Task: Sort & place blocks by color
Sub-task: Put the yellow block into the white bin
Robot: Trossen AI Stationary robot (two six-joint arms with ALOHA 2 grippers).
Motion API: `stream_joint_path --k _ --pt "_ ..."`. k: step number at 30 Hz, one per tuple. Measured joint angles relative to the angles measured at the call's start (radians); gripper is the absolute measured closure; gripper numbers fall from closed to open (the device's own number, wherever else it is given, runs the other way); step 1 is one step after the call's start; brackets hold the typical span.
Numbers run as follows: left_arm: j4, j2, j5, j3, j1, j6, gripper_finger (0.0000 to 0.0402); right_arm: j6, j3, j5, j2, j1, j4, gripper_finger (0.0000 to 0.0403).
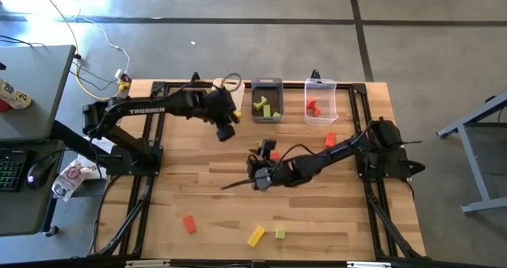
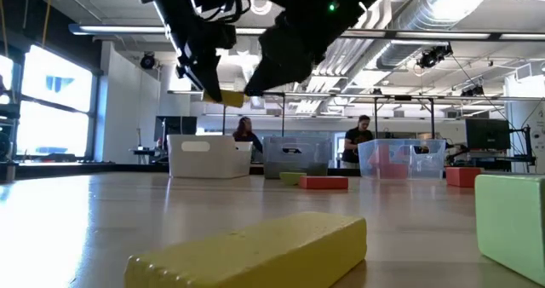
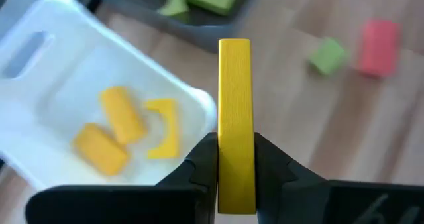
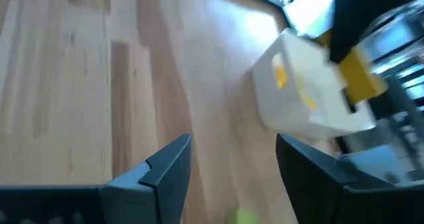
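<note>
The left gripper pinches a long yellow block tight, up in the air beside the white bin. Three yellow blocks lie in that bin; the left wrist view shows them best. The right gripper is part open with nothing in it, over the table. From above, three blocks lie near the front edge: one red, one yellow, one green.

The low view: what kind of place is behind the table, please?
Probably a large workshop or lab hall, not a home. Bare ducts and pipes run under a high ceiling, metal frames stand behind the bins, and two people work at benches far back.
</note>
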Motion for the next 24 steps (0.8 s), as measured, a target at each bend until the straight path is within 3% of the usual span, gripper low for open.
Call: stream_joint_path --k 13,24 --pt "0.029 0.017 -0.003 0.000 0.230 0.088 0.0361 0.038 0.000 -0.191 0.000 -0.123 -0.203 0.0196" --pt "0.087 0.150 0.076 0.000 0.322 0.175 0.0361 0.069 0.000 -0.199 -0.001 -0.199 -0.353 0.0196"
